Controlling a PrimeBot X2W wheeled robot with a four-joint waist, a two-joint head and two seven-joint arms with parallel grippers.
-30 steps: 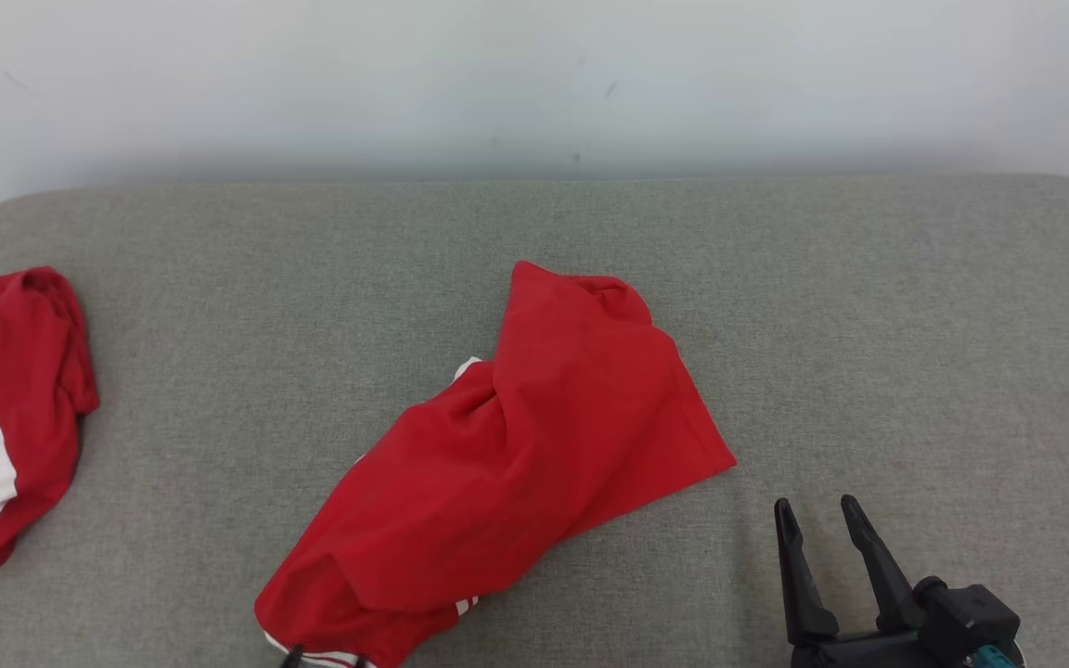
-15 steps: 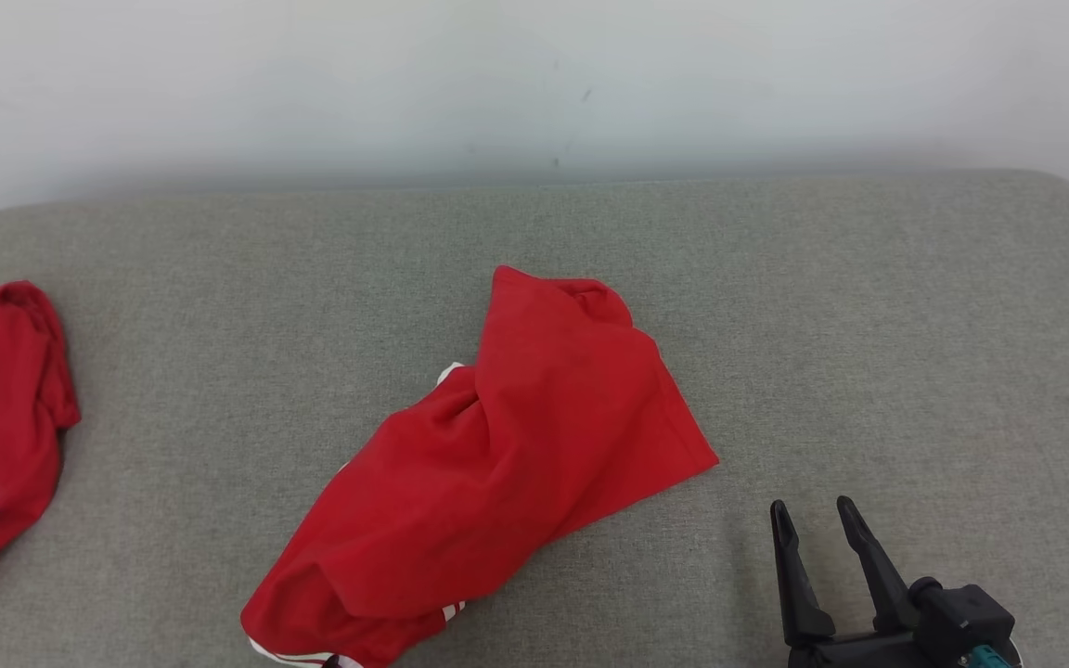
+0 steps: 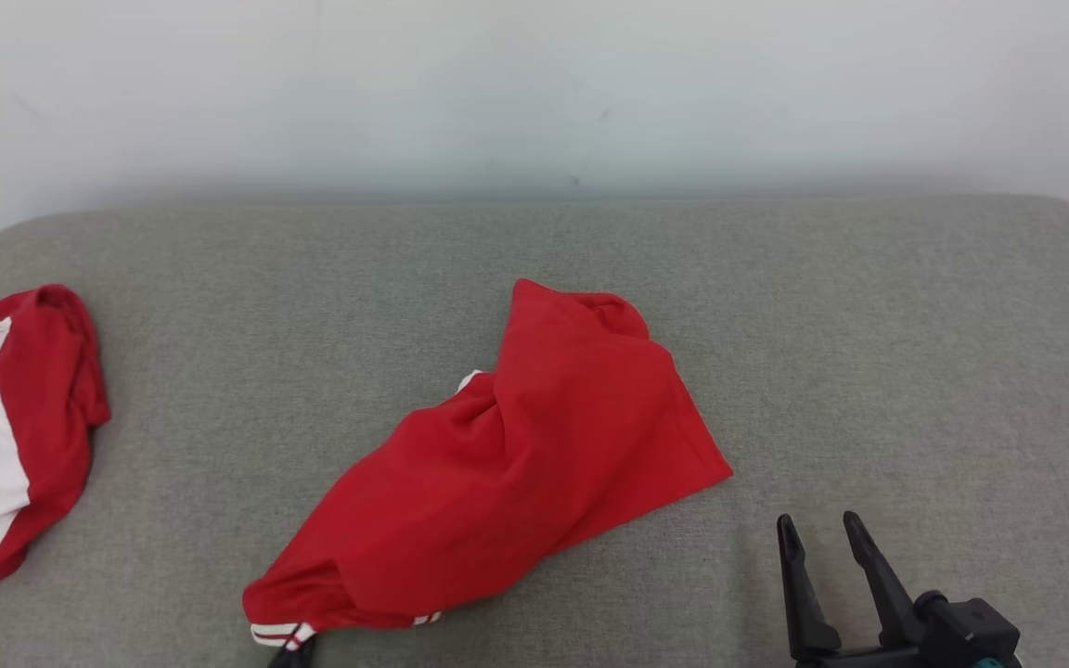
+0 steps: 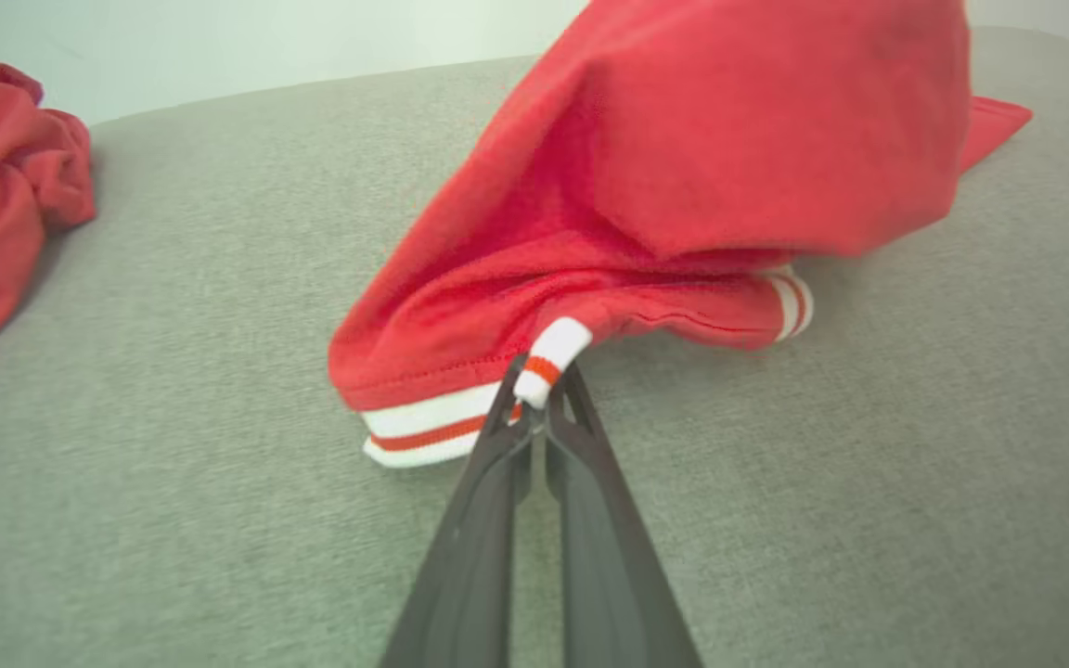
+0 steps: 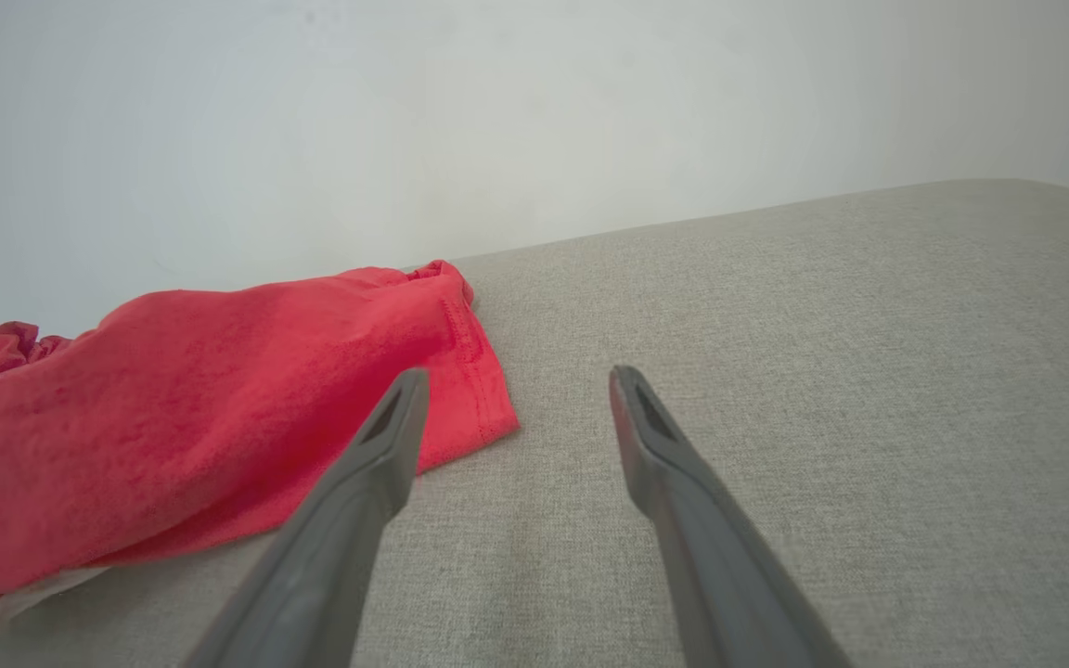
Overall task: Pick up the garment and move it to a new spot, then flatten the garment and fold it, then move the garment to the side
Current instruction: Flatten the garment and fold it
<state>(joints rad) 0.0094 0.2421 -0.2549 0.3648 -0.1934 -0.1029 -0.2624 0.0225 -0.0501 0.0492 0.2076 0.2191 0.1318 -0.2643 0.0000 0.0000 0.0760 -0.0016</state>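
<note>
Grey cushion (image 3: 869, 325), left end effector (image 4: 539, 394) clamped on hem of red garment (image 3: 516, 473), right end effector (image 3: 817, 521) agape

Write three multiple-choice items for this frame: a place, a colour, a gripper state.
1. Where on the grey cushion does the second red-and-white garment lie?
A. far left
B. far right
C. dead centre
2. What colours is the trim of the middle red garment pinched by the left gripper?
A. blue
B. white with a red stripe
C. black
3. How is the right gripper?
A. shut on that garment
B. shut, empty
C. open, empty
Key: 1 A, at the head view's left edge; 2 B, clear in the left wrist view; 3 C, its fingers stand apart over bare cushion.
</note>
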